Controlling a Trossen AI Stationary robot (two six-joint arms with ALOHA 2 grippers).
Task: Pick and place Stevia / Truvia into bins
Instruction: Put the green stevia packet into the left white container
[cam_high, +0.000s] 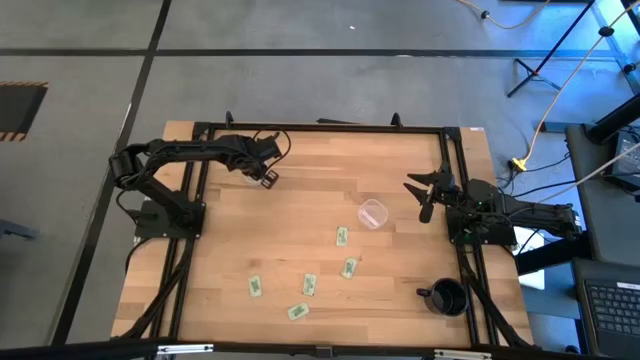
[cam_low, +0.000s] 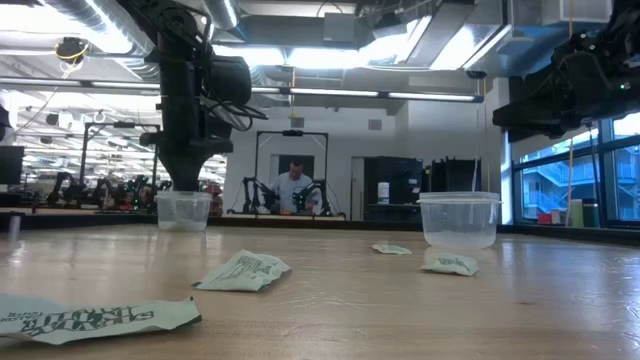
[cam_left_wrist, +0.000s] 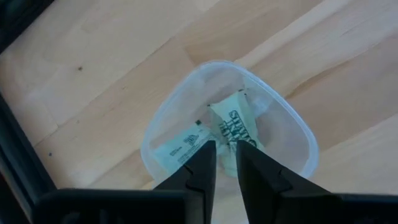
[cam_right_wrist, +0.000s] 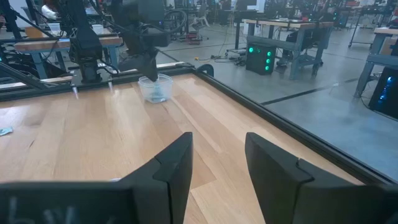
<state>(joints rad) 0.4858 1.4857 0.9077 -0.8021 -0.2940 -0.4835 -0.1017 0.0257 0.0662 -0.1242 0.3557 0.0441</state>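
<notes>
My left gripper (cam_left_wrist: 226, 146) hangs over a clear cup (cam_left_wrist: 292, 134) near the table's far left edge, pointing down into it, its fingers a narrow gap apart. Inside the cup lie two Stevia packets: one tilted, print up (cam_left_wrist: 239, 127), and one also showing its printed side (cam_left_wrist: 177, 149). The same cup (cam_low: 184, 210) stands under the gripper in the low view. A second clear cup (cam_high: 372, 213) stands right of the table's middle. Several packets (cam_high: 342, 236) lie flat on the wood in front of it. My right gripper (cam_high: 428, 195) waits open at the right edge. My left gripper comes at the cup from above, fingertips (cam_left_wrist: 205, 155) just inside its rim. The near end of the tilted packet (cam_left_wrist: 227, 158) shows in the gap between the fingers. I cannot tell whether the fingers touch it.
A black mug (cam_high: 447, 297) stands at the near right corner. A black frame (cam_high: 320, 126) runs round the tabletop. Loose packets (cam_low: 243, 270) lie across the near half of the table. In the room behind, a person (cam_low: 292, 188) sits at a bench.
</notes>
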